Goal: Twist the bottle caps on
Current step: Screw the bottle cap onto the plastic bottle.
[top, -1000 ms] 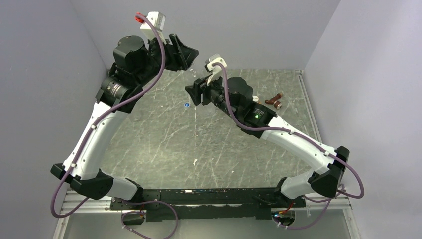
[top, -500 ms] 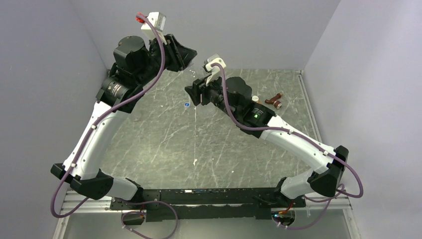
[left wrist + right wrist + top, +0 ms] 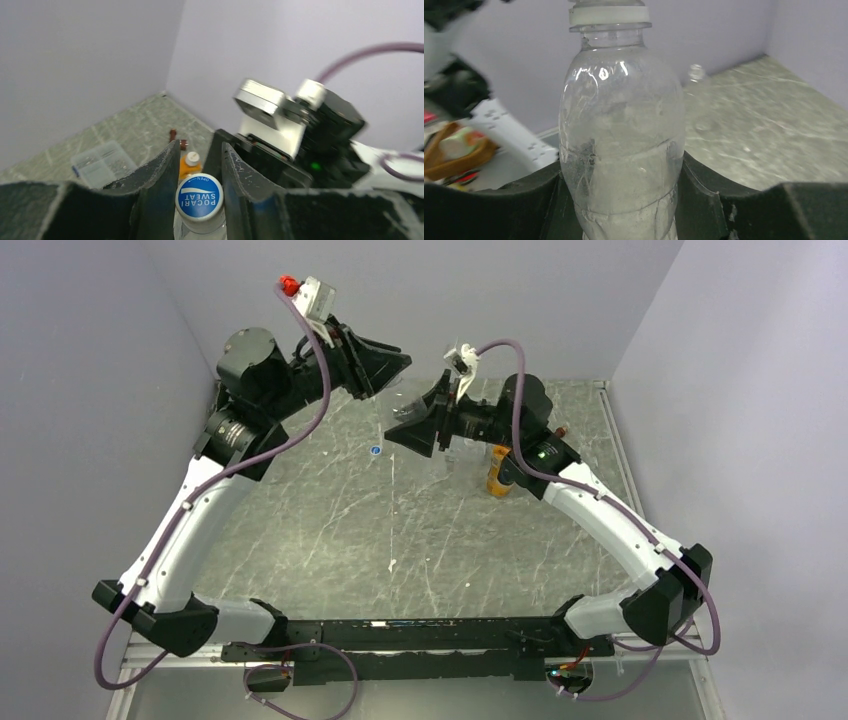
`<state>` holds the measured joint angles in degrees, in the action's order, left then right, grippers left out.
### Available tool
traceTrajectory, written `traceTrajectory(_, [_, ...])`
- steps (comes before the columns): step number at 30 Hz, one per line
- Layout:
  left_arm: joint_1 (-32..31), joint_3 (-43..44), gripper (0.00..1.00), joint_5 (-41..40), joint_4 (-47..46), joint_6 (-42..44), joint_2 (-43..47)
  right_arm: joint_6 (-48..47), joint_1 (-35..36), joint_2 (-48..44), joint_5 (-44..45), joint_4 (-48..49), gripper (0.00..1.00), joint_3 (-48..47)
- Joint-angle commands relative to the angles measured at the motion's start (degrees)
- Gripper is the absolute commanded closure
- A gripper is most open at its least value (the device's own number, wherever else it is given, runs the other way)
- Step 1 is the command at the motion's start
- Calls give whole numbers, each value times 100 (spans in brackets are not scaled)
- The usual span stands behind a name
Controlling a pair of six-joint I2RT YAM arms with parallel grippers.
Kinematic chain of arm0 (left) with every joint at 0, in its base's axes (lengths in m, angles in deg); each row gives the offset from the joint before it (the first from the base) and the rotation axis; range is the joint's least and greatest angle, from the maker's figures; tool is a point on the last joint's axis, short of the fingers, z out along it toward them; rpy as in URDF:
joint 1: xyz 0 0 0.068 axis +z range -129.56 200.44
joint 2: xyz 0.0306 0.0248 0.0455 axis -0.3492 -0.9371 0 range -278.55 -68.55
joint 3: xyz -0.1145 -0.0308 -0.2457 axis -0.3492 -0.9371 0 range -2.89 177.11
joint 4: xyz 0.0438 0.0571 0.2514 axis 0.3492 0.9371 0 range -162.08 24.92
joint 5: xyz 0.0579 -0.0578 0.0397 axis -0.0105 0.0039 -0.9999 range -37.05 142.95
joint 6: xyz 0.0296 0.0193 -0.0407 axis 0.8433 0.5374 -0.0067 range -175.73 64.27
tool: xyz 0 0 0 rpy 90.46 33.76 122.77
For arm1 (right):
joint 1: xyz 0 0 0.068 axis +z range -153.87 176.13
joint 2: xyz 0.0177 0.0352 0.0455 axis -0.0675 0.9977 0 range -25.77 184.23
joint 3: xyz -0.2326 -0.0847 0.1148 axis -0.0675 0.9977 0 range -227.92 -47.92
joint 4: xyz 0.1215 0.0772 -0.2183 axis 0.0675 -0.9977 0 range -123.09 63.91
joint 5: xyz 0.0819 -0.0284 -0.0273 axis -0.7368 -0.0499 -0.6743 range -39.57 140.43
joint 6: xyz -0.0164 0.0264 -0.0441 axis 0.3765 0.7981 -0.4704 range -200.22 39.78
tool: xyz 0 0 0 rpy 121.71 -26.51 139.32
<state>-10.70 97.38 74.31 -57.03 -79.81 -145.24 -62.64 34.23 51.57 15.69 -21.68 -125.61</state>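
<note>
One blue cap [image 3: 199, 196], left wrist; bottle [image 3: 621, 135], right wrist.

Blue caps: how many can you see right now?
2. One blue cap sits atop the clear bottle, pinched in the left hand; a second cap lies loose on the table. Arms may hide more.

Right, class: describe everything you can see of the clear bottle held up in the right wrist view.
The clear bottle is see-through plastic, round-shouldered and misted inside, with no label showing. It stands upright, clamped at its lower body by the right gripper. A white ring circles its neck. On top sits a blue cap printed POCARI SWEAT, with the left gripper closed on its sides.
</note>
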Motion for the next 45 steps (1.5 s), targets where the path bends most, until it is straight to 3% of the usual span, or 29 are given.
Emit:
traceTrajectory(1, [-68, -315, 90, 1943, -627, -55, 459, 1665, -316, -111, -1828, 2472, 75, 94])
traceTrajectory(7, [-60, -464, 89, 3131, -1414, -553, 494, 3315, -375, 254, -2647, 4567, 75, 141])
traceTrajectory(12, [-59, -513, 85, 3786, -1924, -877, 521, 4155, -374, 509, -2922, 5516, 75, 31])
traceTrajectory(16, [-41, -480, 69, 4160, -2177, -960, 508, 4536, -374, 648, -3064, 5890, 74, -86])
traceTrajectory(19, [-8, -335, 50, 3820, -1597, -390, 613, 4112, -374, 556, -2998, 5284, 74, -93])
traceTrajectory(23, [3, -208, 13, 2115, -671, 242, 887, 2040, -357, 1, -2207, 2717, 73, -20])
traceTrajectory(25, [2, -164, 3, 1471, -518, 382, 978, 1423, -358, -184, -1647, 1890, 72, -21])
traceTrajectory(30, [2, 124, 1, 569, -249, 494, 946, 407, -212, -399, -99, 452, 71, -64])
traceTrajectory(39, [2, 1081, 8, -1108, 956, 275, 167, -747, 808, -352, 2864, -676, 72, -453])
traceTrajectory(45, [-6, 1263, 13, -1636, 1288, 182, -102, -889, 1048, -219, 3449, -781, 72, -641])
